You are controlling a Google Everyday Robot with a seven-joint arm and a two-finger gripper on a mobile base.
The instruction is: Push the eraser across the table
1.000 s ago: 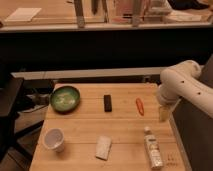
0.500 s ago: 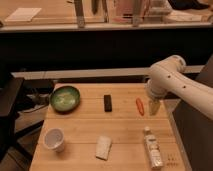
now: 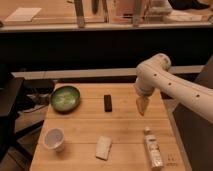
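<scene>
tool (image 3: 144,101) over table (image 3: 120,131), partly hiding orange object (image 3: 141,109) | arm (image 3: 172,86) cut off at right | table front cropped

the arm (image 3: 167,82) has swung left from near the tabletop's (image 3: 85,127) right edge to over its right side. the claw (image 3: 142,105) now hangs where the orange object lay, hiding it, and nearer the eraser (image 3: 108,102).
</scene>
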